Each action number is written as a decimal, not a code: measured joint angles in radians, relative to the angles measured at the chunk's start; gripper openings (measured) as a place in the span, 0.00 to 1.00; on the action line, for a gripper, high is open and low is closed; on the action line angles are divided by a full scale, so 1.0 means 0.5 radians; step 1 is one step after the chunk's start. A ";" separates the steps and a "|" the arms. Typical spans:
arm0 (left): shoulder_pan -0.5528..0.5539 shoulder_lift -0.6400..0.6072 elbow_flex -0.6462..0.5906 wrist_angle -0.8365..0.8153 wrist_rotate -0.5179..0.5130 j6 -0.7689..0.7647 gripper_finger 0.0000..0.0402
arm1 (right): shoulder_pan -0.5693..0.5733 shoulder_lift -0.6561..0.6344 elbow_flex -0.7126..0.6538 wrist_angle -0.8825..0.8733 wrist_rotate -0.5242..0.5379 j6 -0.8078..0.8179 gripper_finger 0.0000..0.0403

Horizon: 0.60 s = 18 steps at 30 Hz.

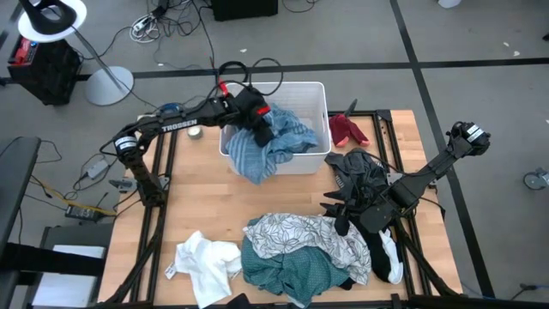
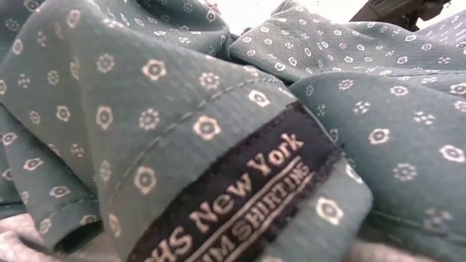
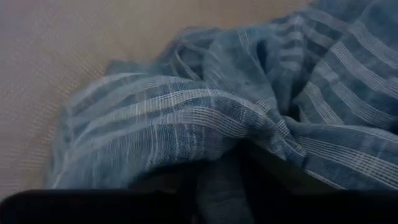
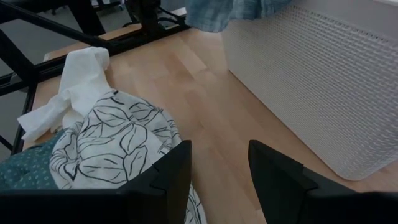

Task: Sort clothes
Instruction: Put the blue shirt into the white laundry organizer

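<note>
Wooden table (image 1: 283, 202): right gripper (image 4: 219, 163) spread, empty; left gripper (image 1: 260, 129) state unclear over bin (image 1: 319, 94).

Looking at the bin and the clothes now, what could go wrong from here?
The light blue garment hangs over the white bin's front edge above the table, so it might slide out. The left gripper sits low in that fabric and could snag it when lifting. The right gripper, open, hovers beside the leaf-print garment.
</note>
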 joint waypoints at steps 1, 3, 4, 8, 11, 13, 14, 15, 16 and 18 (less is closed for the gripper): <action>0.000 -0.003 0.011 -0.014 -0.020 -0.018 0.34 | 0.000 0.000 0.000 0.000 0.000 0.000 0.40; 0.000 -0.006 0.053 -0.048 -0.040 -0.056 0.37 | 0.000 0.000 0.000 0.000 0.000 0.000 0.40; 0.000 -0.007 0.084 -0.050 -0.043 -0.059 0.37 | 0.000 0.000 0.000 0.000 0.000 0.000 0.40; -0.007 -0.012 0.229 -0.102 -0.045 -0.004 0.38 | 0.000 0.000 0.000 0.000 0.000 0.001 0.40; -0.015 -0.012 0.369 -0.230 -0.043 0.072 0.38 | 0.000 0.000 0.000 0.000 0.000 0.002 0.40; -0.017 -0.014 0.454 -0.325 -0.039 0.078 0.38 | 0.000 0.000 0.000 -0.001 0.000 0.001 0.40; -0.017 -0.015 0.491 -0.377 -0.040 0.079 0.38 | 0.000 0.000 0.000 -0.001 0.000 0.001 0.40; -0.019 -0.015 0.522 -0.422 -0.040 0.079 0.38 | 0.000 0.000 0.000 -0.001 0.000 -0.001 0.40; -0.023 -0.015 0.553 -0.464 -0.042 0.079 0.38 | 0.000 0.000 0.000 -0.002 0.000 -0.002 0.40; -0.038 -0.015 0.599 -0.507 -0.043 0.081 0.38 | 0.000 0.000 0.000 -0.002 0.000 -0.002 0.40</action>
